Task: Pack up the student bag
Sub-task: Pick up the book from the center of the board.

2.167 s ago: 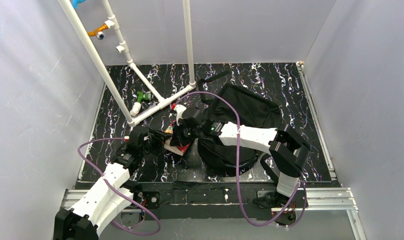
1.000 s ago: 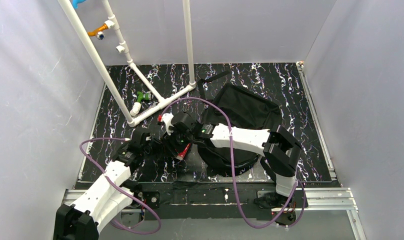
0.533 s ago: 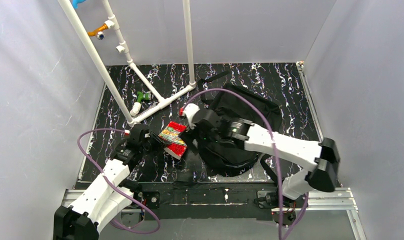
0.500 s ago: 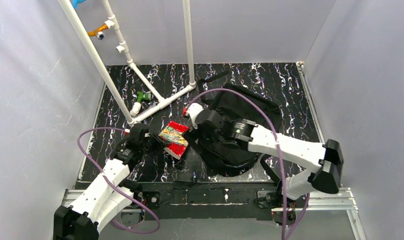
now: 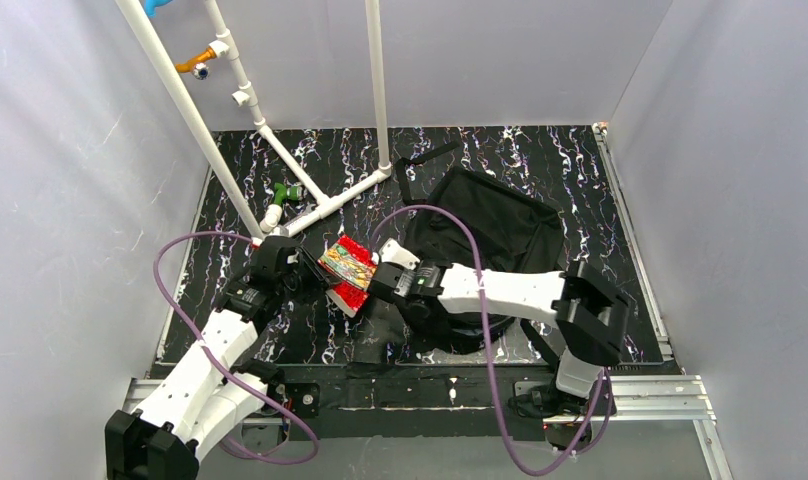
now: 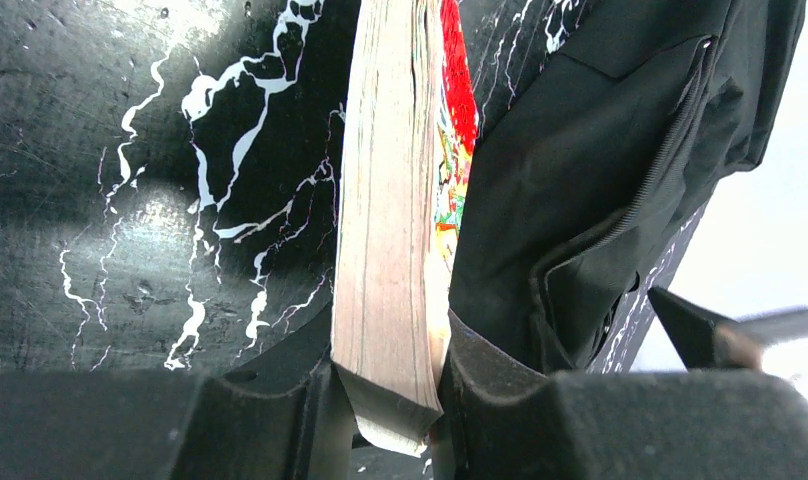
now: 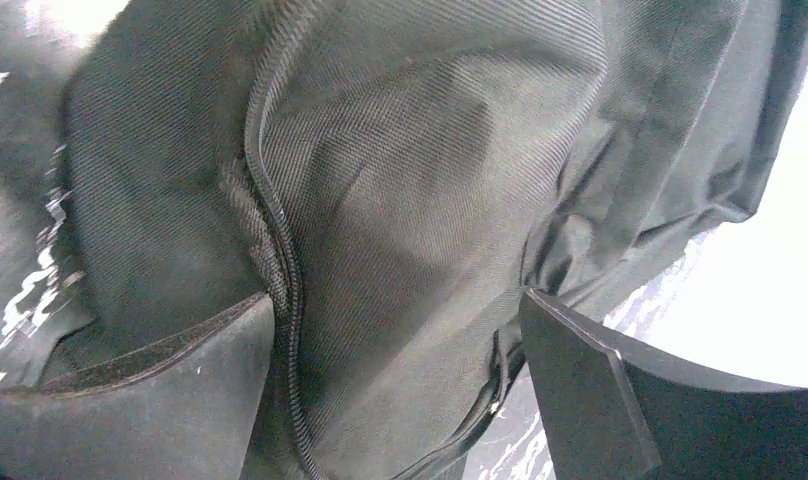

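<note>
The left tool [image 6: 390, 400] is clamped tight on one end of a thick book [image 6: 390, 200], whose red cover faces the bag [image 5: 490, 225]. It holds the book on edge, tilted up off the tabletop [image 5: 580, 160], just beside the bag's near-left side. I'd judge that's so the book can slide in thin side first once there's a mouth to aim at. The bag lies slumped at centre-right of the tabletop, with one strap [image 5: 425, 157] trailing toward the back. The right tool [image 7: 380, 380] stands wide open. Its fingers [image 7: 150, 370] sit either side of a fold of fabric along the zipper [image 7: 280, 270], with nothing pinched yet. It looks set to nip that edge and lift it. From here I can't tell whether the zipper is undone there.
</note>
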